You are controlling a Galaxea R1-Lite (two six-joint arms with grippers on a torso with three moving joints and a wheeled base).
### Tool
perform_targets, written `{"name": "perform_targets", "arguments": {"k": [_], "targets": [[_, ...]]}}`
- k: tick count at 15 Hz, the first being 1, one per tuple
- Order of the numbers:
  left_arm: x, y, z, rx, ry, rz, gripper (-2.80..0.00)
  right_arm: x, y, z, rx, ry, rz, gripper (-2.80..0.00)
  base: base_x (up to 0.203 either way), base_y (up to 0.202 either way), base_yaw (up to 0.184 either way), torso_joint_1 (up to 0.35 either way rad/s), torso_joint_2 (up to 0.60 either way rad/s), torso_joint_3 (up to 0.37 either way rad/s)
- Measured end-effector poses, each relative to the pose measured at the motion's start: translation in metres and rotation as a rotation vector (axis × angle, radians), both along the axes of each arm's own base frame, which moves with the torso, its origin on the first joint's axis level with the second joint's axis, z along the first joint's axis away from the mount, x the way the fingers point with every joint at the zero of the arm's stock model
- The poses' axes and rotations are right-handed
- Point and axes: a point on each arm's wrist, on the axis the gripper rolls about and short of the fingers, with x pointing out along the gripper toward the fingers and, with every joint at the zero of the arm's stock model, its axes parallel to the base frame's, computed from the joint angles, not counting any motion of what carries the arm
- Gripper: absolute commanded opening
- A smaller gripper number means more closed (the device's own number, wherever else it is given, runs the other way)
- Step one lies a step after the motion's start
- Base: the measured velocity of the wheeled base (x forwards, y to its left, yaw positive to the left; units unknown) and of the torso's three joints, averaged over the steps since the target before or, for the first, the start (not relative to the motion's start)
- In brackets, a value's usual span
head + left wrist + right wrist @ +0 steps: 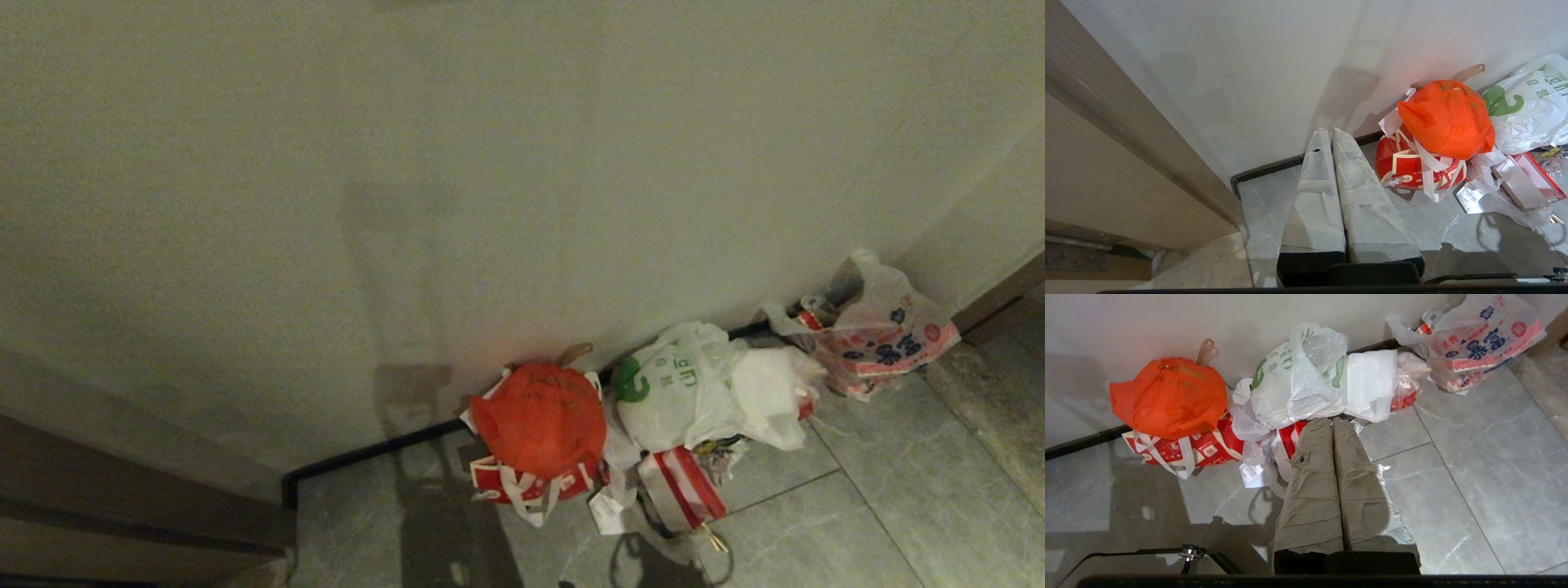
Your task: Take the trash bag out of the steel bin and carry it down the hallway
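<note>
With its two paper-wrapped fingers pressed flat together and nothing between them, your right gripper (1332, 420) hangs above the floor, tips aimed at the foot of the wall. Just beyond those tips, almost in line with them, lies the trash bag (1298, 381), the crinkled white one with green print; it rests on the floor against the wall (408, 204) and is free of any bin. No steel bin shows in any view. Its bulk runs crosswise to the fingers, along the wall. To one side of it sits the orange bag (1169, 396) on a red-and-white package (1180, 451); to the other, farther off, the white bag with red and blue print (1474, 347).

Your left gripper (1329, 131), likewise closed and empty, points at bare floor tiles (1265, 204), with the orange bag between it and the trash bag. You may judge the right arm the nearer one. Since the bag already lies among other bags in the hallway, the carrying appears done.
</note>
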Motion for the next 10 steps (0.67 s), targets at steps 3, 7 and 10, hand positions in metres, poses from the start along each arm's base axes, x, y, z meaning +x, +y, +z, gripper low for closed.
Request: {"name": "perform_targets", "arguments": {"k": [3, 7, 10], "targets": [[0.0, 0.0, 0.0, 0.0, 0.0, 0.0, -2.8, -0.0009, 0.0, -0.0024, -0.002, -0.015, -0.001, -2.8, 0.0, 0.0, 0.0, 0.0, 0.0, 0.0], [0.0, 0.0, 0.0, 0.003, 0.0, 0.0, -2.8, -0.0014, -0.0001, -0.0029, -0.002, -0.021, -0.001, -2.8, 0.0, 0.0, 0.0, 0.0, 0.0, 0.0], [0.0, 0.0, 0.0001, 0.001, -0.001, 0.001, -2.8, -0.0014, 0.0, -0.0029, -0.002, -0.022, -0.001, -2.8, 0.0, 0.0, 0.0, 0.003, 0.0, 0.081]]}}
